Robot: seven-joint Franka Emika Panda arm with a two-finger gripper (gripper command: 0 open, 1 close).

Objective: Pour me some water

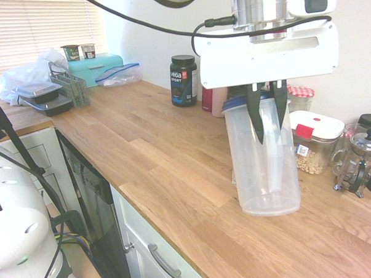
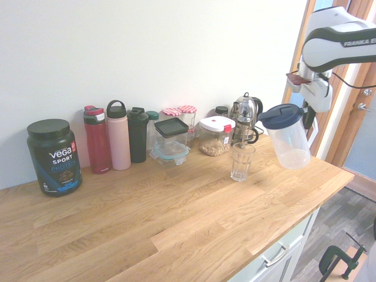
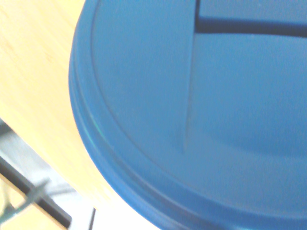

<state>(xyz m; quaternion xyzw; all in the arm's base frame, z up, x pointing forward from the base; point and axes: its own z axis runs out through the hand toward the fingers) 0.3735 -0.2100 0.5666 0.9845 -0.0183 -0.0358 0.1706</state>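
From the first exterior view, right of centre, the pincer is clenched on the clear jug, carried off the tabletop. Second exterior view: the jug hangs tilted at the right, blue lid on, just right of the empty glass, which stands lower down; bring the lip over the glass first, then tip slowly. Wrist view, blue lid filling most of the frame.
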